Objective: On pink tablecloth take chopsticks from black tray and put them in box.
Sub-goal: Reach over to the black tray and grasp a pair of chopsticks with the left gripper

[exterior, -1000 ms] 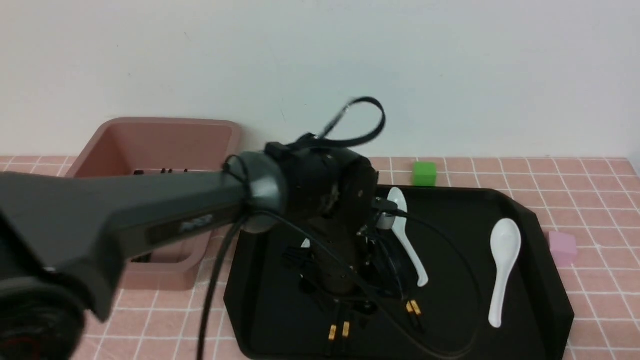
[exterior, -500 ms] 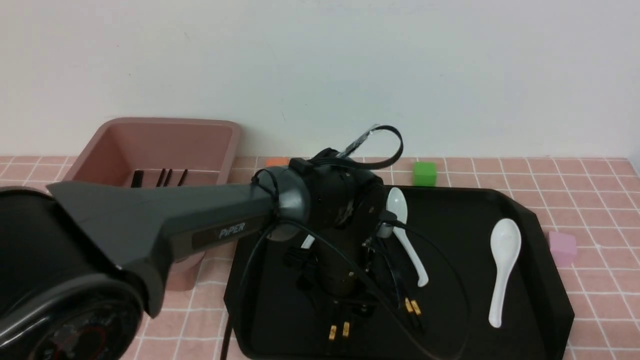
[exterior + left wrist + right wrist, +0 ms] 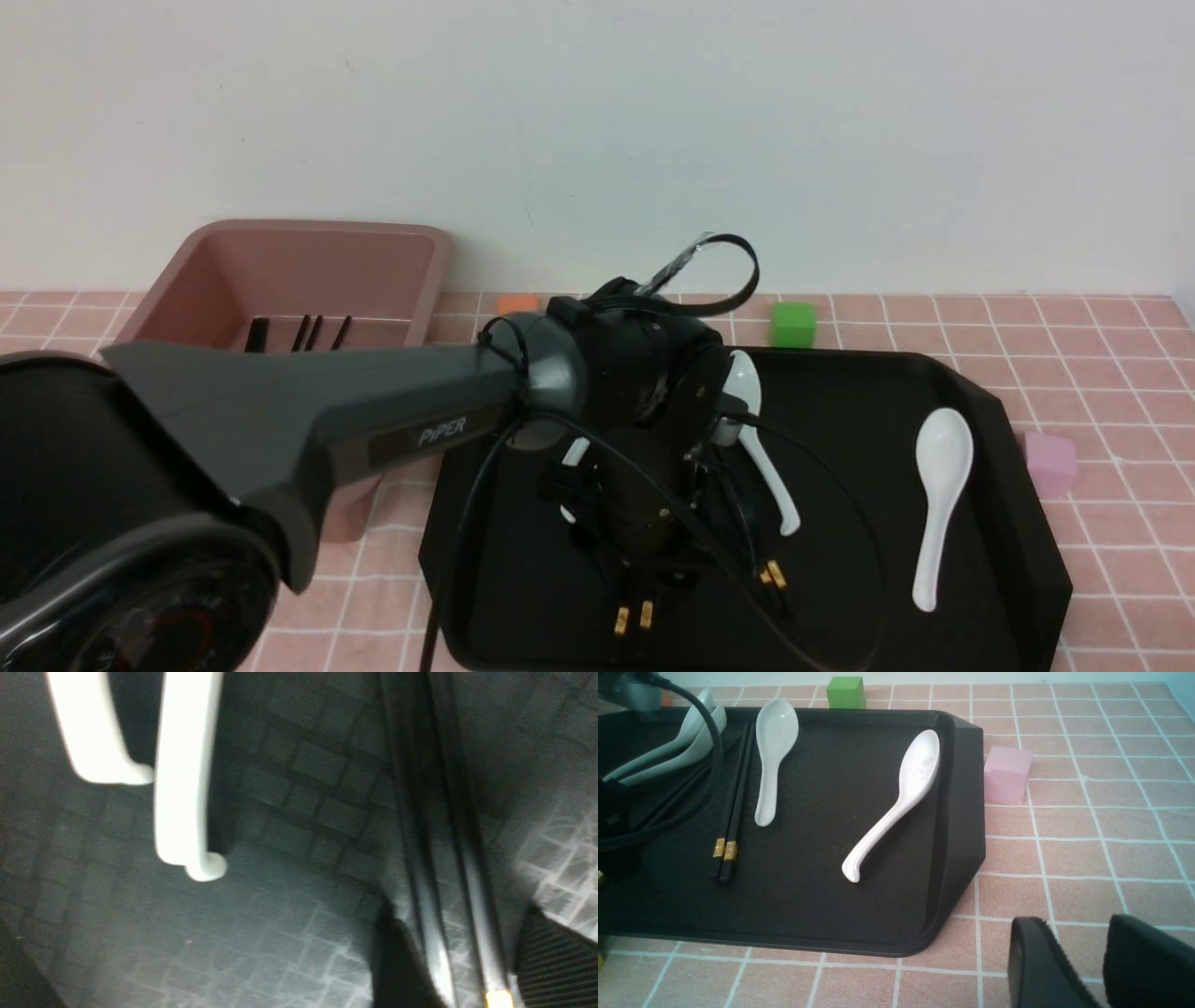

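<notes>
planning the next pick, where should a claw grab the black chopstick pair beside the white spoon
Probably from straight above, closing across both glossy black chopsticks toward their gold-banded end: they lie flat, side by side on the matte black tray, and the white ceramic spoon crowds the other half.

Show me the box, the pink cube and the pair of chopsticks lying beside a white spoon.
box [image 3: 308, 266]: front view, on its inner back wall.
pink cube [image 3: 1006, 784]: right wrist view, on its near side face.
pair of chopsticks [image 3: 736, 793]: right wrist view, on the middle of the shafts.
</notes>
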Robot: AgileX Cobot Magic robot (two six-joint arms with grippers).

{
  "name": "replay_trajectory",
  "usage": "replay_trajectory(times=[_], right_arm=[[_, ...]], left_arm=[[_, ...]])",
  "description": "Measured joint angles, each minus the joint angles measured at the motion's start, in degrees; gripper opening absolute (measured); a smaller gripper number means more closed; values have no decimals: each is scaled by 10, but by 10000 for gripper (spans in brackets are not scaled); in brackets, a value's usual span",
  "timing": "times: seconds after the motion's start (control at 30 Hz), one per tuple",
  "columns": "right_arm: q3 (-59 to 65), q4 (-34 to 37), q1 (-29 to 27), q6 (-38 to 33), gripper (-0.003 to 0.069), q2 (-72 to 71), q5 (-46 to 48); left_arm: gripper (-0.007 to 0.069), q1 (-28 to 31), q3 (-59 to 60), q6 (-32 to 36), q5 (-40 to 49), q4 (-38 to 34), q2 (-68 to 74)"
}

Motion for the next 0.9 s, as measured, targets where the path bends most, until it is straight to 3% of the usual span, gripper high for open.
replay_trajectory(times=[0.17,0.43,0.9], right_arm=[[0,0,0,0,239,0,0],[0,0,0,0,239,0,0],[0,0,0,0,239,0,0]], left_arm=[[127,-2,-3,-38,0,-6,4],[122,-6,-3,-90,2,13,3],[123,0,7,-81,34,50,-123]])
